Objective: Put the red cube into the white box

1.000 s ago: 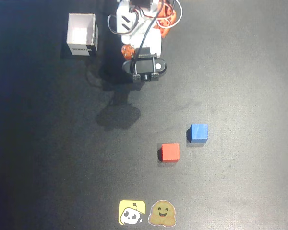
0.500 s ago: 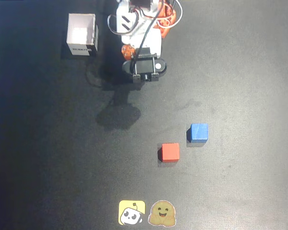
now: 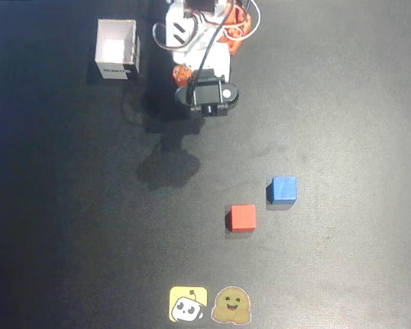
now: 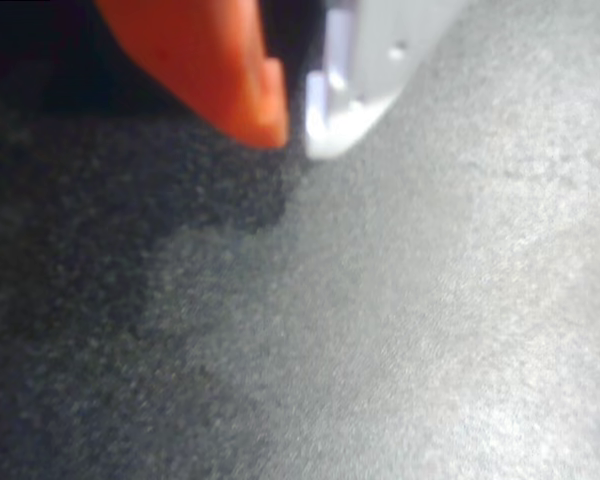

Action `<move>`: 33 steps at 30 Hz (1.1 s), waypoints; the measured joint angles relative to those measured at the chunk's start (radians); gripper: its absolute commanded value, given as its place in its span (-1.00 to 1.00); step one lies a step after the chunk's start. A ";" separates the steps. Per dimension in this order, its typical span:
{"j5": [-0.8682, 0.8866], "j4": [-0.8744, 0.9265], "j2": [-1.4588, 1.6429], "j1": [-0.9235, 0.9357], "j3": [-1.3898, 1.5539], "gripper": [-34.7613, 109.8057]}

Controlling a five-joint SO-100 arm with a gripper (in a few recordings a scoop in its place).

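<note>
— Two cubes sit on the table (image 3: 342, 103), and the red cube (image 3: 242, 217) is the one that counts. Where does it lie from the arm?

— In the overhead view the gripper (image 3: 207, 110) is tucked close under the arm's base at the top of the picture. The red cube rests well apart from it, toward the bottom edge and a little to the right. Its faces run nearly square to the picture edges, so no axis is longer than another.

— And the blue cube (image 3: 283, 189)?

— Just up and right of the red one, near it but not touching. A reach coming down from the top should probably keep to the left side to stay off it.

— What about the fingers?

— In the wrist view the orange finger (image 4: 230, 75) and the white finger (image 4: 345, 90) stand almost together, only a thin dark slit between the tips, and nothing is held.

— The white box (image 3: 116, 49)?

— Upper left in the overhead view, beside the arm's base, open top up, far from both cubes.
</note>
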 measured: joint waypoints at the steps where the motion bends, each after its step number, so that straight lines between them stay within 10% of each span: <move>1: 0.000 -0.003 0.000 0.000 0.000 -0.51; 33: 0.083 -0.272 -1.273 -0.209 -0.920 -0.49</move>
